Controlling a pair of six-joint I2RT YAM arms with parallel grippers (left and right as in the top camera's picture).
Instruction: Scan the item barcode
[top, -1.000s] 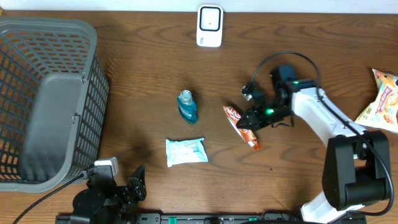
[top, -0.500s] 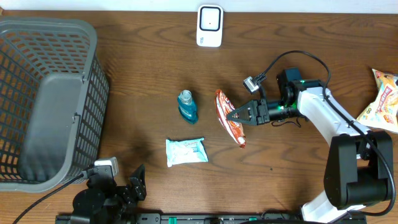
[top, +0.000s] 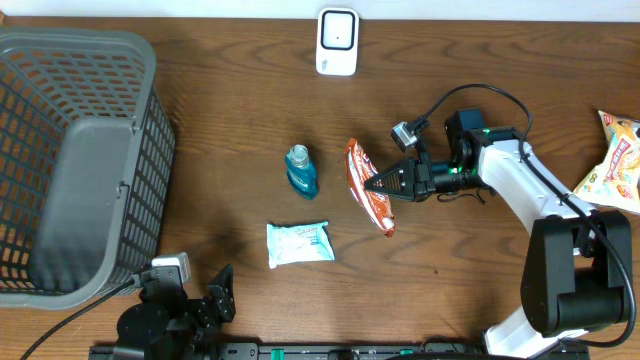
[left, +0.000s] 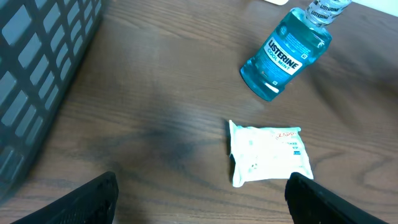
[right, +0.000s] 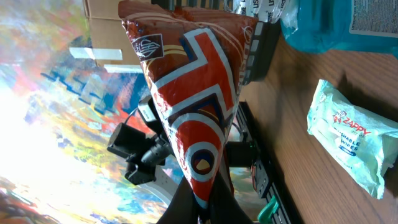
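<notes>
My right gripper (top: 380, 186) is shut on the edge of a red and orange snack packet (top: 364, 189) and holds it in the air above the table's middle, right of the blue bottle. In the right wrist view the snack packet (right: 193, 93) stands up from the closed jaws (right: 202, 210) and fills the centre; no barcode shows on the side I see. A white scanner (top: 337, 42) stands at the table's far edge. My left gripper (left: 199, 200) is open and holds nothing, raised above the table at the front left, with a white wipes pack (left: 270, 152) ahead of it.
A blue Listerine bottle (top: 301, 171) lies left of the held packet, the wipes pack (top: 299, 243) in front of it. A grey mesh basket (top: 80, 160) takes up the left side. A chips bag (top: 618, 160) lies at the right edge.
My right gripper has lifted the snack packet off the table, carried it left and turned it lengthwise; over the last half second it hardly moved. The left arm stayed still.
</notes>
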